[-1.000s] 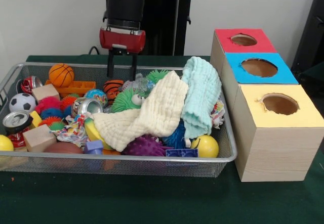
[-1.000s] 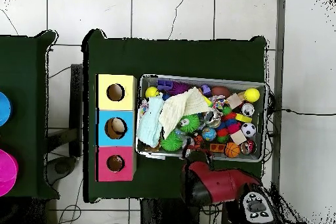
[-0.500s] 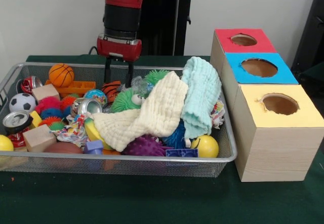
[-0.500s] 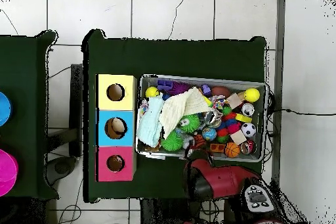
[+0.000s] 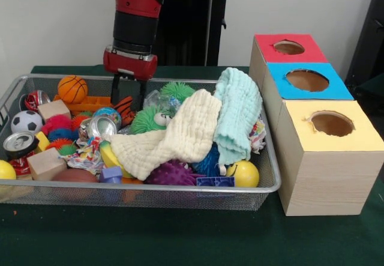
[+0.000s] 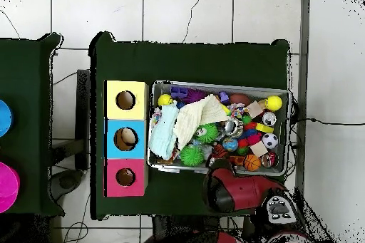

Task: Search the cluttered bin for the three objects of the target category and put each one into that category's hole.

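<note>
The wire mesh bin [image 5: 180, 189] is full of toys and cloths; it also shows in the overhead view [image 6: 217, 84]. An orange figure with dark stripes [image 5: 124, 107] lies at the bin's far side, behind a green spiky ball. My gripper [image 5: 128, 102] is open, with its fingers [image 5: 114, 89] down on either side of the striped figure. In the overhead view the red arm [image 6: 239, 192] covers the gripper. The red-surround hole [image 5: 288, 47] is the farthest on the wooden box, and it shows in the overhead view [image 6: 125, 177]. The other orange figures are hidden.
A cream cloth [image 5: 180, 134] and a mint cloth [image 5: 237, 113] drape over the bin's middle and right. An orange basketball [image 5: 72, 88], a soccer ball [image 5: 26, 122], cans, wooden blocks and spiky balls fill the left. Blue-surround [image 5: 307, 80] and yellow-surround [image 5: 331, 123] holes lie nearer.
The arm has moved to the left in the front view and the fingers have come lower, around the striped figure. The figure has shifted slightly left.
</note>
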### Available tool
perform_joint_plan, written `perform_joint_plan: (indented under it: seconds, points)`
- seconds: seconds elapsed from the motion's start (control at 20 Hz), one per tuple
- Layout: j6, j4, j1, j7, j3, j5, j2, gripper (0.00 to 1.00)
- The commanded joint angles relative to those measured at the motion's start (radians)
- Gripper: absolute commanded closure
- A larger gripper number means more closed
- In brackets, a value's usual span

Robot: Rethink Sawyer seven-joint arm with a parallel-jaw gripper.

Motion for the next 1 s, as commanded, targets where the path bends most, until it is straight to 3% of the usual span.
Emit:
perform_joint_plan:
  seconds: [0.05, 0.35, 0.6, 0.65, 1.0]
  points:
    - [0.125, -0.062, 0.004, 0.049, 0.036, 0.029, 0.158, 0.00]
    - [0.290, -0.048, -0.112, -0.005, 0.155, 0.048, 0.176, 0.00]
    - [0.324, -0.053, -0.117, -0.020, 0.162, 0.059, 0.190, 0.00]
    - [0.326, -0.054, -0.116, -0.022, 0.159, 0.060, 0.190, 1.00]
    - [0.353, -0.047, -0.123, -0.043, 0.187, 0.042, 0.175, 1.00]
